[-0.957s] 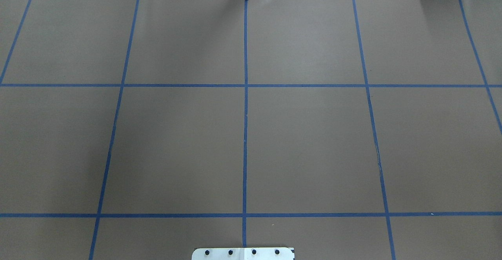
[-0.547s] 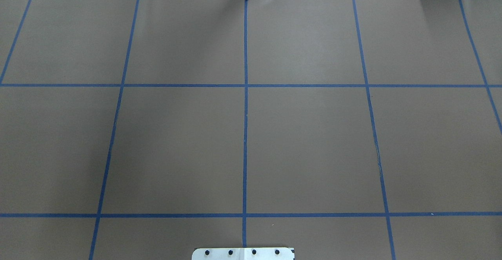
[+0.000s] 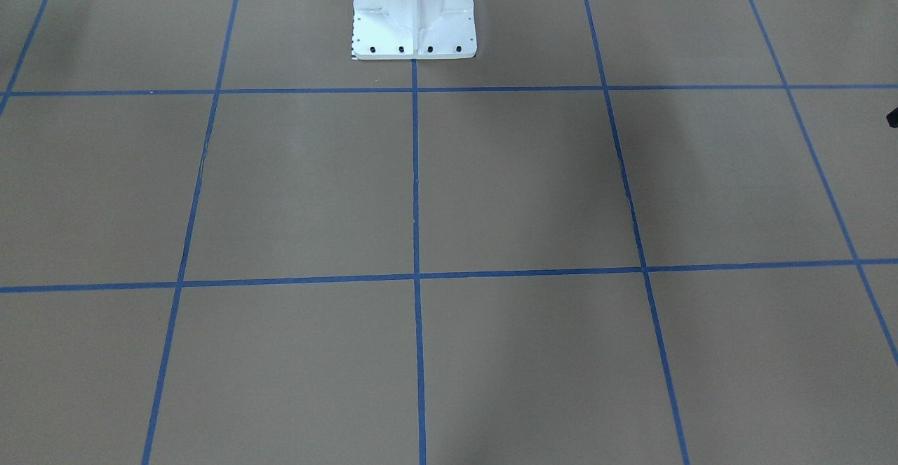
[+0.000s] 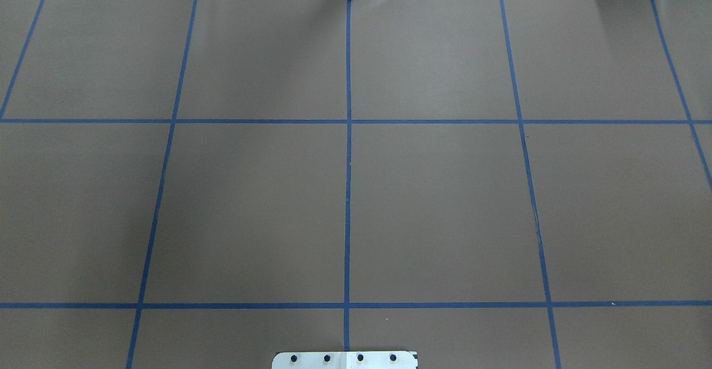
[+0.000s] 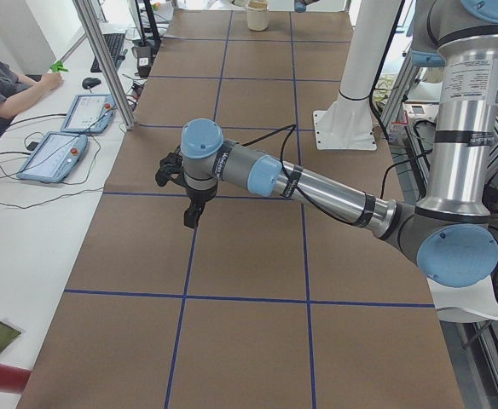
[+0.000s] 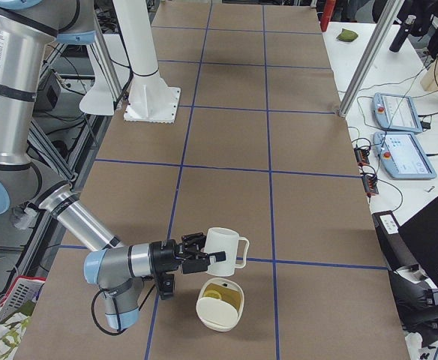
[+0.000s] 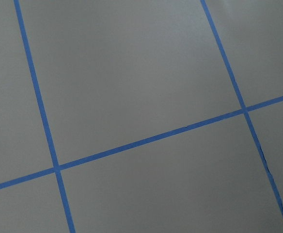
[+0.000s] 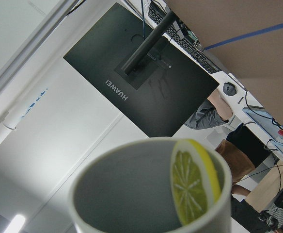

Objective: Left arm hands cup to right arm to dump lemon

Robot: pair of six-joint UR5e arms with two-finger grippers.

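Brown table (image 4: 445, 202) w/ blue tape grid (image 4: 347, 191); HUAWEI monitor (image 8: 141, 77).

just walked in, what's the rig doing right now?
Holding a white cup. The cup is at the right gripper, close by a second white cup with something yellowish inside. The right wrist view shows the lemon slice at a cup's rim. The left arm hovers over the table, nothing at the left gripper.

White cup (image 6: 220, 246), yellow lemon (image 8: 194, 182), brown blue-gridded table (image 4: 445, 191).
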